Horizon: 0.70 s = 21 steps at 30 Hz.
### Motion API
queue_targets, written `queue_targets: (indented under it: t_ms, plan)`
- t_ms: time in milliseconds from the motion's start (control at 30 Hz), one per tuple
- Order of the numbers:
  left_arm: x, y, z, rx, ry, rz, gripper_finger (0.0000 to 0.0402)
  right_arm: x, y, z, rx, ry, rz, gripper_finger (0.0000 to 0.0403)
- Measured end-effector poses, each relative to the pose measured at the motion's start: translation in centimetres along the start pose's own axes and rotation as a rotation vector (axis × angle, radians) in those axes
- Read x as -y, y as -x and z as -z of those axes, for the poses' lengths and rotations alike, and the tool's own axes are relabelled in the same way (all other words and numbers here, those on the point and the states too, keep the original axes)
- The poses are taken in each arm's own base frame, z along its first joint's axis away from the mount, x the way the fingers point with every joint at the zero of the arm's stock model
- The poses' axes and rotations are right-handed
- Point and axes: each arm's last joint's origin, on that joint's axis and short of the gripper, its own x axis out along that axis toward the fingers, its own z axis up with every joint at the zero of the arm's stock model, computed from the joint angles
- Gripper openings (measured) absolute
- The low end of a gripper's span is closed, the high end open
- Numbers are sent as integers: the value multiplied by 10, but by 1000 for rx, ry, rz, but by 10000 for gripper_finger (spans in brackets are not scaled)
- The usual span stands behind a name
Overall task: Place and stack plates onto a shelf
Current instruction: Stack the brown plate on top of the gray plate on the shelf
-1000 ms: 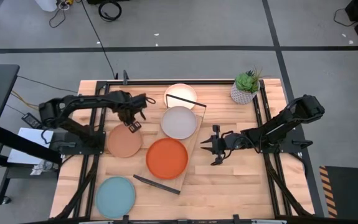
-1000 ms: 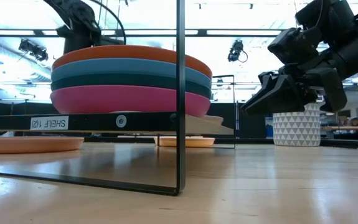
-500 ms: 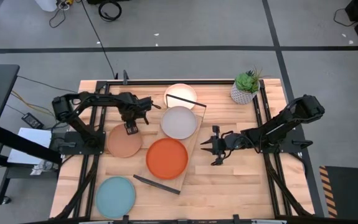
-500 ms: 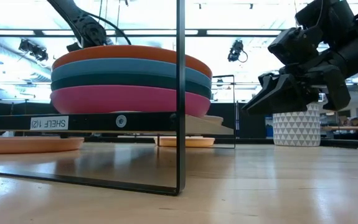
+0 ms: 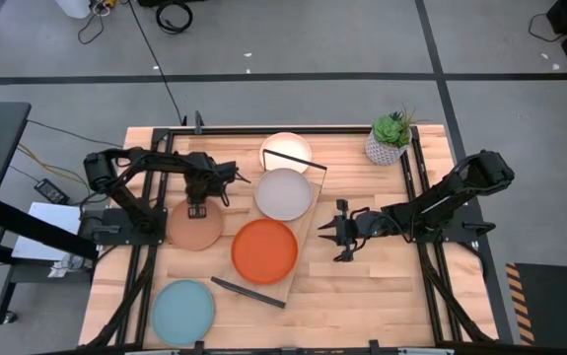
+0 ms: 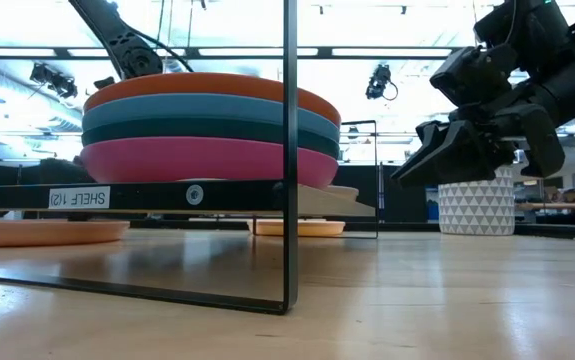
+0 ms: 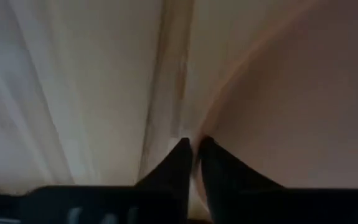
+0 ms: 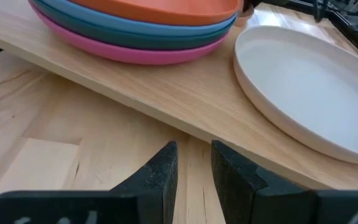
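on tabletop (image 5: 382, 286): shelf (image 5: 308, 232) carries orange-topped stack (image 5: 264, 250) and grey plate (image 5: 283, 193). peach plate (image 5: 197, 224) off shelf, light blue plate (image 5: 183, 311) near front edge. left gripper (image 5: 197, 208) has dropped from just above to peach rim, fingers nearly closed, grip unconfirmed; likely next pickup. right gripper (image 5: 340, 233) parked beside shelf, slightly parted, empty.

Slatted wooden tabletop (image 5: 362, 281) carries the lot. Shelf (image 5: 305, 232) stands at centre, angled from one o'clock to seven, bearing the orange-topped stack (image 5: 264, 250) and grey plate (image 5: 283, 193). Directly on the wood: peach plate (image 5: 196, 226) at nine o'clock, light blue plate (image 5: 183, 312) at seven, cream plate (image 5: 286, 150) at twelve, potted plant (image 5: 389, 138) at one.
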Motion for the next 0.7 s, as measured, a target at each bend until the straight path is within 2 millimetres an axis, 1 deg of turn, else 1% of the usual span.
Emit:
queue_targets:
  t_ms: [67, 133, 233, 300, 367, 467, 600, 700]
  plan:
    - [0, 1, 1, -12, -2, 6, 15, 0, 0, 0, 0, 0, 0, 103]
    - [0, 3, 2, -26, -1, 10, 15, 0, 0, 0, 0, 1, 0, 103]
    - [-3, 13, 1, -51, 19, 12, 15, 0, 0, 0, 0, 1, 0, 103]
    - [-5, 24, 1, -72, 34, 11, 15, 0, 0, 0, 0, 3, 0, 103]
    - [-8, 38, 2, -78, 46, 6, 14, 0, 0, 0, 0, 8, 1, 103]
    - [-14, 65, 5, -74, 71, -5, 14, 0, 0, 0, 0, 9, 1, 103]
    - [-21, 109, 15, -23, 73, -22, 14, 0, 0, 0, 0, 11, 1, 103]
    - [-24, 143, 26, 37, 59, -33, 14, 0, 0, 0, 0, 11, 3, 103]
